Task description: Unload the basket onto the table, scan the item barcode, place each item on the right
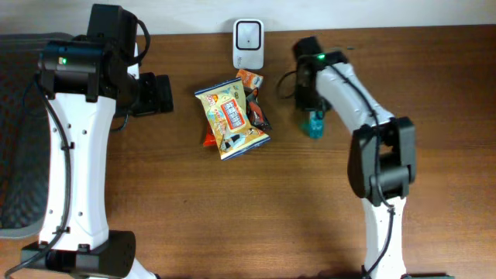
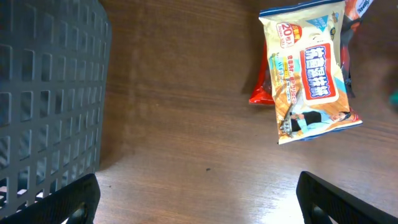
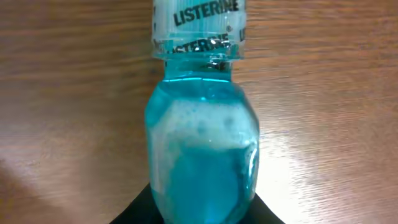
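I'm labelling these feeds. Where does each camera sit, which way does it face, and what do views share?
Overhead: above the table, looking straight down; left arm, right arm, snack bag, scanner and mouthwash bottle show.
Left wrist: on the left arm, facing down at a mesh basket and the snack bag; left gripper fingertips at the bottom corners.
Right wrist: close over the mouthwash bottle; right gripper dark fingers flank its body.
Shared: the snack bag in overhead and left wrist; the mouthwash bottle in overhead and right wrist.
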`<state>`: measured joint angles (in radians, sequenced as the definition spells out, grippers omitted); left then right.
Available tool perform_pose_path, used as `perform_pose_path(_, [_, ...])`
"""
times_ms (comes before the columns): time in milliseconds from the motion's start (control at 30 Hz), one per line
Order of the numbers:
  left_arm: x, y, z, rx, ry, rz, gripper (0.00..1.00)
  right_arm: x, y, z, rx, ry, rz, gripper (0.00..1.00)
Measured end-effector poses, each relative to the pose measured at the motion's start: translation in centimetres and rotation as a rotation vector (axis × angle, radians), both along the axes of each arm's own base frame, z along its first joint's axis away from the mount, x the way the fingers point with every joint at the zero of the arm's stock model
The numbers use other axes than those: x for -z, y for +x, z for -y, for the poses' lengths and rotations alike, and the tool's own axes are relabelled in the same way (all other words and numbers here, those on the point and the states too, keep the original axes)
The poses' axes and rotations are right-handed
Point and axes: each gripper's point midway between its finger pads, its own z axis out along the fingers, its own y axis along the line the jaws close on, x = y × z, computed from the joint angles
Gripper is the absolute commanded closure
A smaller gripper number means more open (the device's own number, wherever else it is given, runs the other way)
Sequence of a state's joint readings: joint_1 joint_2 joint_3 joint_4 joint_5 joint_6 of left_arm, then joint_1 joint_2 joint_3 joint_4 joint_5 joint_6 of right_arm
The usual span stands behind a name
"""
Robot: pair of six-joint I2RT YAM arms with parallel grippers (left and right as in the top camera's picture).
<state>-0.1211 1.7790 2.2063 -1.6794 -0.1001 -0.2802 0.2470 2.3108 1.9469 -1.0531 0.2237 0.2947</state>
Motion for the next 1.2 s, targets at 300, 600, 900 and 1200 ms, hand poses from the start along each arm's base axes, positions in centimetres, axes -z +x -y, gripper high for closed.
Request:
perform_pose_path(300, [0.0,0.0,0.0,0.0,0.0,0.0,0.01,0.0,-0.8,-6.6,-0.076,0.066,0.026,0.19])
perform_pose_path(600, [0.0,0.0,0.0,0.0,0.0,0.0,0.01,1.5,-1.6,-6.9,-0.122,0.168,-0.036,0.18])
perform_pose_path(900, [0.0,0.0,0.0,0.0,0.0,0.0,0.01,3.5,-0.7,-7.3,-0.122,0.181,0.024,0.46])
perform_pose_path(1200, [0.0,0.0,0.0,0.0,0.0,0.0,0.01,-3.1,5.6,-9.5,-0.14,0.24,0.248,0.49])
